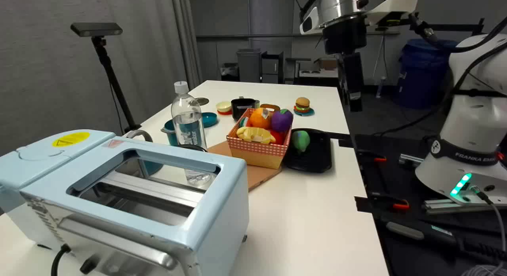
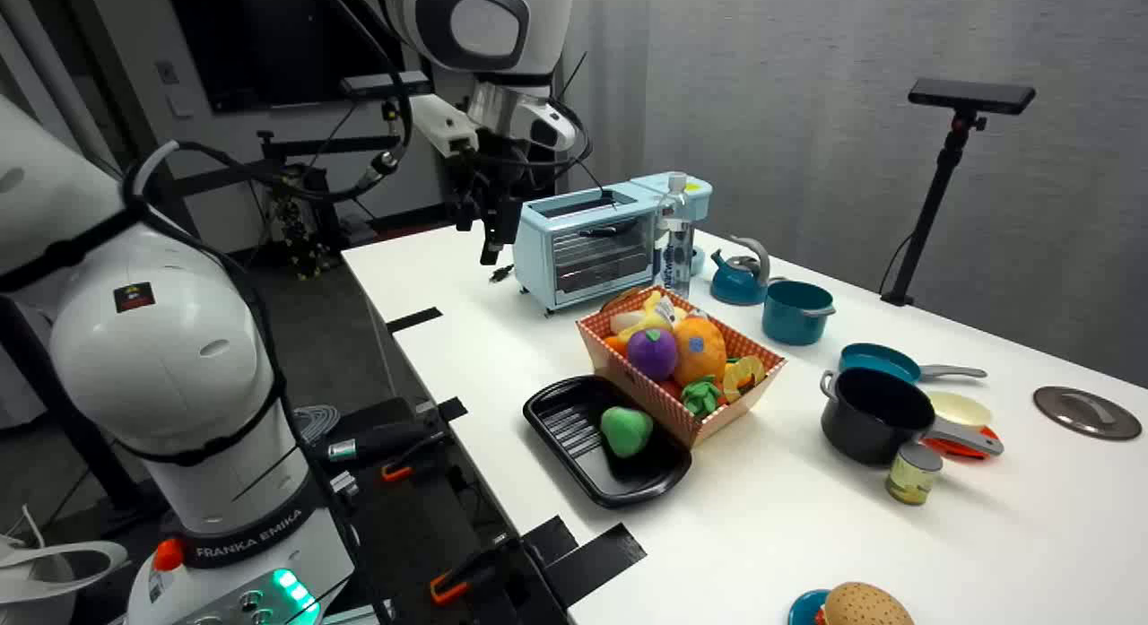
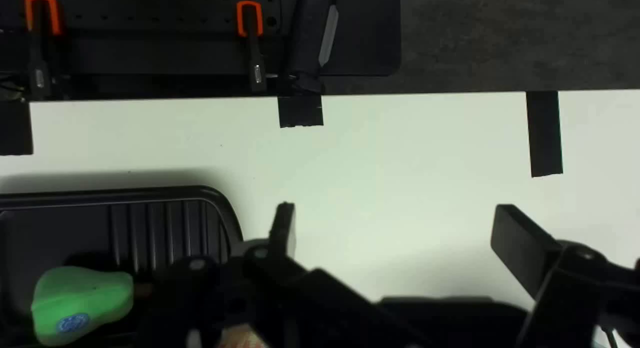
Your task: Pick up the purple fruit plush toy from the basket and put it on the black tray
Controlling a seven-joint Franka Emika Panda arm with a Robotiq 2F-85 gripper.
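The purple fruit plush toy lies in the orange-red checked basket among other soft toys. In an exterior view the purple toy sits at the side of the basket close to the black tray. The black tray stands beside the basket and holds a green toy. In the wrist view the tray and green toy show at lower left; the purple toy is out of view. My gripper is open and empty, high above the table, away from basket and tray.
A pale blue toaster oven and a water bottle stand near the basket. A wooden board lies by the basket. A black pot, teal cookware and a toy burger are on the table.
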